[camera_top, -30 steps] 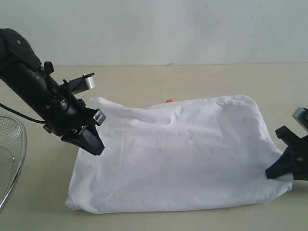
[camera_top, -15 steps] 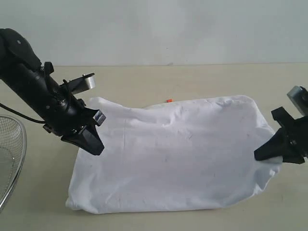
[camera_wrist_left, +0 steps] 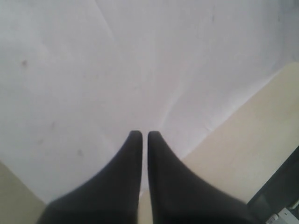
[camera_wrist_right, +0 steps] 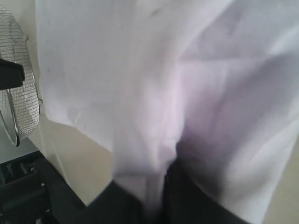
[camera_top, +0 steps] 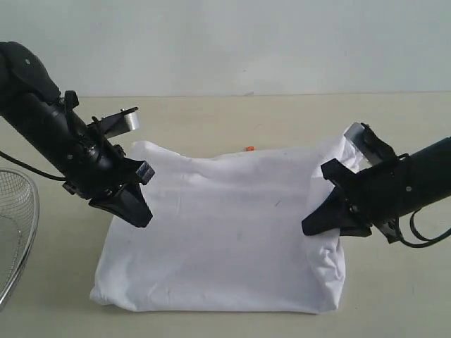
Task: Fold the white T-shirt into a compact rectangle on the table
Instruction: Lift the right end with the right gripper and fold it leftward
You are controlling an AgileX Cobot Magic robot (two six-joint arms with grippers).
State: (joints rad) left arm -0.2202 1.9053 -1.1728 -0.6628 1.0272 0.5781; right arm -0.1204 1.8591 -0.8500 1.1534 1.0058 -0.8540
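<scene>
While the shirt (camera_top: 225, 239) lies on the bench (camera_top: 211, 120), long axis left to right, the right pincer (camera_top: 310, 227), clenched on its right edge, points leftward; the left pincer (camera_top: 143, 215) hovers clenched, apparently empty, opposite

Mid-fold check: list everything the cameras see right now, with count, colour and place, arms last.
white T-shirt: one, white, spread mid-table, right side gathered up.
orange tag: one, orange, at the shirt's far edge.
wire-mesh basket: one, silvery metal, at the exterior view's left edge.
table: one, pale beige, under everything.
left gripper: one, black, shut, tips at the shirt's left side.
right gripper: one, black, shut on the shirt's right edge.
</scene>
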